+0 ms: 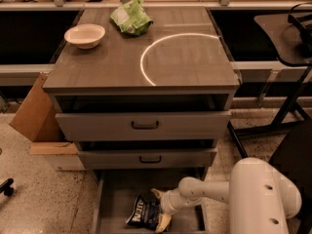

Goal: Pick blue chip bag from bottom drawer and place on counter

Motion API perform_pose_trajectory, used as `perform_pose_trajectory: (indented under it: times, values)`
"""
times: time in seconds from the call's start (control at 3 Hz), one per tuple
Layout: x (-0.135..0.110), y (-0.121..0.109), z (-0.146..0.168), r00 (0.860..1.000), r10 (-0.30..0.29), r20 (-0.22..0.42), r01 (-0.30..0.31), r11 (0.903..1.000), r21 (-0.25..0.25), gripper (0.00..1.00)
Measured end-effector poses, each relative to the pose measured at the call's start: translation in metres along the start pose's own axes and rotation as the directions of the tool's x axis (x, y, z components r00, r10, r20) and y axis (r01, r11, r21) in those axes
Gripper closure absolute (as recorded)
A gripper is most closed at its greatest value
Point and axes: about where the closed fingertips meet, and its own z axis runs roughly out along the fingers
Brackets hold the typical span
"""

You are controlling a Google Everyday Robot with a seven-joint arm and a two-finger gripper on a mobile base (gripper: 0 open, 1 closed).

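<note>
The blue chip bag [144, 212] lies flat on the floor of the open bottom drawer [114, 199], near its front. My gripper [160, 208] is low inside the drawer at the bag's right edge. Its two tan fingers [156, 193] are spread apart, one behind the bag's right end and one in front of it. The white arm reaches in from the lower right. The counter [190, 57], with its thin white arc, is above the drawers.
A light green wrinkly bag [129, 17] and a cream bowl [85, 35] sit at the back left of the counter. Two upper drawers with black handles [145, 125] stick out above the bottom one. A cardboard box [34, 113] stands on the floor at left, and a black stand [287, 101] at right.
</note>
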Motion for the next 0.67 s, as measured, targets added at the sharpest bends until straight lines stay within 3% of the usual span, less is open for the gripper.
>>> perform_pose_trajectory:
  times: [0.33, 0.67]
  values:
    - [0.0206, -0.0119, 0.0182, 1.0, 0.016, 0.007, -0.016, 0.9996, 0.023, 0.0]
    - [0.0187, -0.0138, 0.0154, 1.0, 0.017, 0.007, -0.017, 0.9995, 0.027, 0.0]
